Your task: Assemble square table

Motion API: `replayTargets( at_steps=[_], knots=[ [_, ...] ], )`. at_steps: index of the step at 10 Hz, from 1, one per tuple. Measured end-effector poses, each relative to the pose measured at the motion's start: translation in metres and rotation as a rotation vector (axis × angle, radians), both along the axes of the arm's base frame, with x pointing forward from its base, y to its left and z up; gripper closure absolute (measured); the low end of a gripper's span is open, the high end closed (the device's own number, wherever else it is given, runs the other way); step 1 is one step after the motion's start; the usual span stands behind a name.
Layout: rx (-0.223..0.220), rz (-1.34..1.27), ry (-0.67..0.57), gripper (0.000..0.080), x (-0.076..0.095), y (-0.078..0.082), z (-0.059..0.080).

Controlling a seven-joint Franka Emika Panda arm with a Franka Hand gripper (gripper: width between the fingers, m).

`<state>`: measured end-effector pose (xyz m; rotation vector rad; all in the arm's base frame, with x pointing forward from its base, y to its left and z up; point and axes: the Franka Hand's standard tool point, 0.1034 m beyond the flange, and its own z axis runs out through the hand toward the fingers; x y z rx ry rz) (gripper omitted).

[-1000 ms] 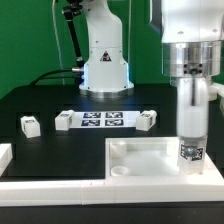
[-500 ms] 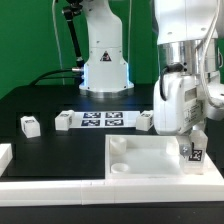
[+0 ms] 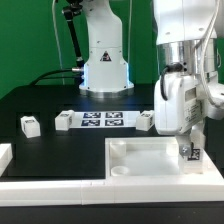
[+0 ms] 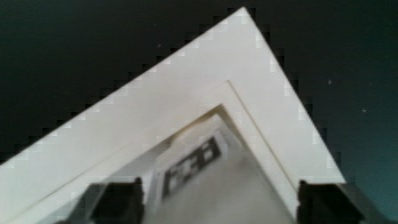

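**Leg release at tabletop corner**

Square tabletop [image 3: 140, 165] lies flat, rim upward. Gripper [image 4: 219, 203] hangs over the tabletop's near corner on the exterior view's right. Its jaws are parted but appear still on the leg [image 3: 193, 154] on both sides, so the leg is judged not yet released. The leg stands upright in that corner, long axis vertical, tag facing the exterior camera. Recommendation: open the jaws fully, then withdraw straight up along that axis with no sideways drift, lest a finger tip the leg. Seating depth in the socket cannot be confirmed.
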<state>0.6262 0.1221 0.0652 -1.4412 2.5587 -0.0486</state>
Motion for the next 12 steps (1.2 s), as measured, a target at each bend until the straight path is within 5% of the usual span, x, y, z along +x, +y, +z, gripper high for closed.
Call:
replayTargets(
  at_steps=[1,3,5,8,12],
  knots=[
    [0.0,0.0,0.0,0.0201,0.0,0.0,0.0],
    [-0.022,0.092,-0.007,0.0159,0.001,-0.001,0.0],
    [-0.106,0.461,-0.028,0.0152,0.003,-0.003,0.002],
    [-0.151,0.645,-0.039,0.015,0.003,-0.005,0.002],
    [-0.327,1.317,0.009,0.015,0.006,0.001,0.011]
  ],
)
